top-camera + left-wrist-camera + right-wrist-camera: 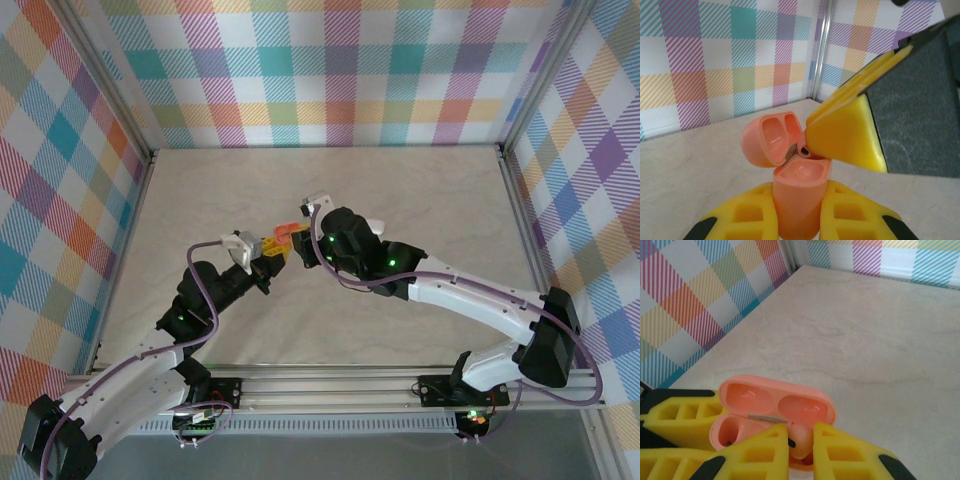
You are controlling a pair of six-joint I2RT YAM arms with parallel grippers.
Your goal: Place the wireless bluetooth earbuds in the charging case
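My left end effector (800, 202) clamps the salmon-pink charging case (800, 180) upright, with its lid open. My right end effector (801, 434) pinches a salmon-pink earbud (799, 441) at the case's open mouth, over mid-surface (865, 340).

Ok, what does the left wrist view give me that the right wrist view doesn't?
Left wrist: the left gripper clamped on the charging case body from both sides. Right wrist: a look down into the case, with the salmon earbud pinched in the right gripper at the case's opening. Both: the lid open and hinged back, above the table.
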